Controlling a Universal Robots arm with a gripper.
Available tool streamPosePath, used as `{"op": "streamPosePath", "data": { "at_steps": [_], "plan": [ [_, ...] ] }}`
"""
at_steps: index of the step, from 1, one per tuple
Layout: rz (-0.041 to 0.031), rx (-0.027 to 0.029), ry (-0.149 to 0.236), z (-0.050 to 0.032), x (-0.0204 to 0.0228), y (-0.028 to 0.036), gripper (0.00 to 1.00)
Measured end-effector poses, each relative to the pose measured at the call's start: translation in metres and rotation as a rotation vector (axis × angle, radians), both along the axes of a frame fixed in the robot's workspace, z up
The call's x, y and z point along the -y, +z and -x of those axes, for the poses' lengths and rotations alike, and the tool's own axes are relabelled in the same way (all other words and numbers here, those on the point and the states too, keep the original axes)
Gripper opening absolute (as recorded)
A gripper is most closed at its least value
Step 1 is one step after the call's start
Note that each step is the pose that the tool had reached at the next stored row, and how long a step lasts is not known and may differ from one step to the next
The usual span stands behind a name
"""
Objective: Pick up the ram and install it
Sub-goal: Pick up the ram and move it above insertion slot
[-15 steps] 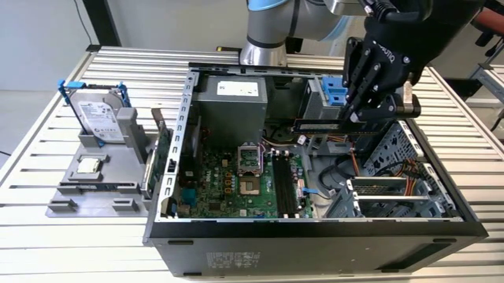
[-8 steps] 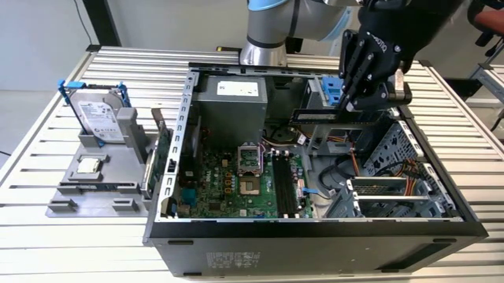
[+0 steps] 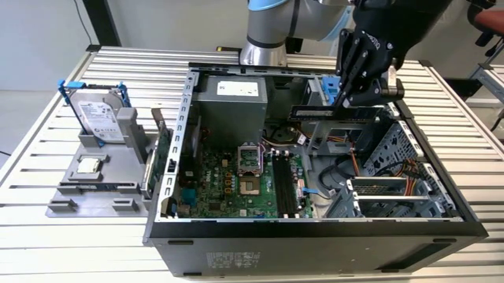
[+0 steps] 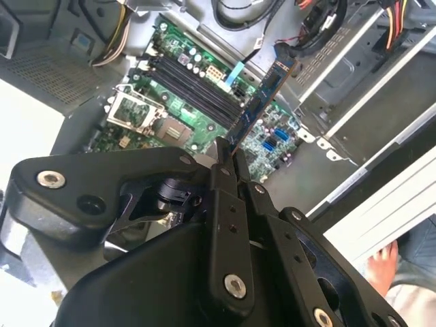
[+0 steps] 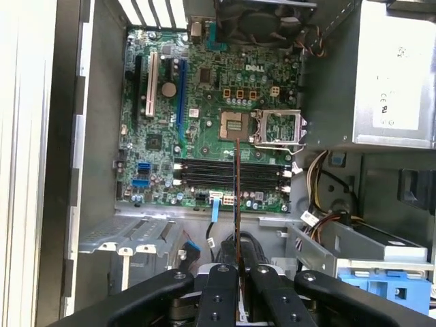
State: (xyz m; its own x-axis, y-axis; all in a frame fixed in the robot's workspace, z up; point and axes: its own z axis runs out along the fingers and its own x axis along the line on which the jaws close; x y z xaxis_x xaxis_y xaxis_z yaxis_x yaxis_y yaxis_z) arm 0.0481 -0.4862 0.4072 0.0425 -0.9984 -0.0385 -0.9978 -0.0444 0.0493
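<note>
My gripper hangs over the open computer case, shut on the ram, a long narrow dark stick held level above the case's back right part in the exterior view. In the second wrist view the ram sticks out from between the fingertips of the gripper toward the motherboard. The first wrist view has the ram edge-on, rising from the gripper and crossing the black memory slots below. These memory slots lie well under the stick, apart from it.
A silver hard drive in a blue frame stands on a grey fixture at the exterior view's left, a green expansion card beside it. Power supply, CPU socket and drive cage surround the slots. A person's hand shows outside the case.
</note>
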Motion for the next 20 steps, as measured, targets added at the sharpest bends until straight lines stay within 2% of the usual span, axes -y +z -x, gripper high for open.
{"op": "streamPosePath", "data": {
  "at_steps": [4, 13, 15, 20],
  "plan": [
    [0.0002, 0.0183, -0.005, 0.0009, -0.0033, -0.0011, 0.00],
    [0.0006, 0.0184, -0.048, 0.0031, -0.0068, -0.0028, 0.00],
    [0.0007, 0.0184, -0.051, 0.0032, -0.0104, -0.0029, 0.00],
    [0.0007, 0.0185, -0.051, 0.0031, -0.0242, -0.0030, 0.00]
  ]
}}
